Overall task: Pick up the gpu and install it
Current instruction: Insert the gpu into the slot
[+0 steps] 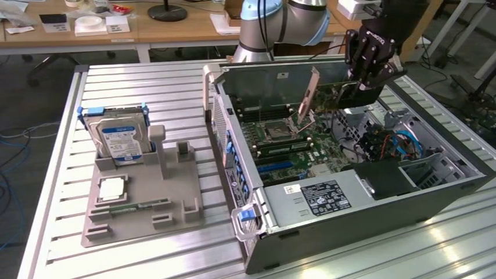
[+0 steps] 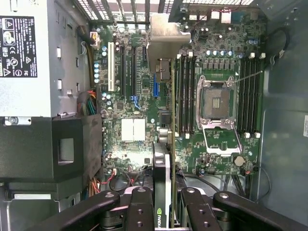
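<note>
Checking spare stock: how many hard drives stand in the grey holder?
1. A boxy silver hard drive with a blue-white label stands in the grey plastic holder; it is in blue rails. More may be hidden.

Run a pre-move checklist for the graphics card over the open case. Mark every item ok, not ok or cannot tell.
1. Grip: the gripper has its fingers closed on both faces of the graphics card: ok.
2. Case open, side panel off: ok.
3. Card raised above the motherboard, not seated: ok.
4. Long black slots empty: ok.
5. Card's edge lined up over a slot: cannot tell.
6. Red and black wires by the card's gripped end out of its way: cannot tell.
</note>
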You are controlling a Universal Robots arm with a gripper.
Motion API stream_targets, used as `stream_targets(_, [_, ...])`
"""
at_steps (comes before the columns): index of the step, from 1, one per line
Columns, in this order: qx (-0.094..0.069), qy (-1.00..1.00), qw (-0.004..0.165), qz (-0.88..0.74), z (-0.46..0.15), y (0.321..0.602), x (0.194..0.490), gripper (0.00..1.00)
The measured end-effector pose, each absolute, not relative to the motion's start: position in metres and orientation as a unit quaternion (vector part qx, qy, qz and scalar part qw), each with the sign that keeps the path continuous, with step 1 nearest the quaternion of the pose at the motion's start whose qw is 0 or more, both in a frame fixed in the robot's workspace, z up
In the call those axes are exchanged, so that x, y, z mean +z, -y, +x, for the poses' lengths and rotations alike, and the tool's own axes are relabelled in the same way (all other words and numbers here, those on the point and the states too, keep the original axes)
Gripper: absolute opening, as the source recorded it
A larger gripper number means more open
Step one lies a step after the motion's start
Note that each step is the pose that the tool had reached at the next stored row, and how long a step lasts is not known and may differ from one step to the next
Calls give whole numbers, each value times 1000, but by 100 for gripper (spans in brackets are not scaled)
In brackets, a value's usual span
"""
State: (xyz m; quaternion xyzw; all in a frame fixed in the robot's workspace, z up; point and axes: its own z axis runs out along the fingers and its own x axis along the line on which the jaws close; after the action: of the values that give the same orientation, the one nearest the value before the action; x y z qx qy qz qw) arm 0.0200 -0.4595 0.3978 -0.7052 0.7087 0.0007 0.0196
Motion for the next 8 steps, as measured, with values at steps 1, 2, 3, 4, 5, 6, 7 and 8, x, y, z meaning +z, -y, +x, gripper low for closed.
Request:
stream_targets(1, [1,-709,19,-705,20,460,398,27])
stream_targets(2, [1,-709,19,-705,20,460,397,27])
stream_targets(3, [1,-710,19,-704,19,460,397,27])
stream_targets(4, [0,-710,17,-704,18,459,397,27])
stream_targets(5, [-1,-710,16,-704,17,459,396,27])
stream_targets(6, [-1,-710,16,-704,15,459,396,27])
stream_targets(7, [-2,-710,15,-704,15,459,396,27])
stream_targets(8, [-2,-710,15,-704,15,459,396,27])
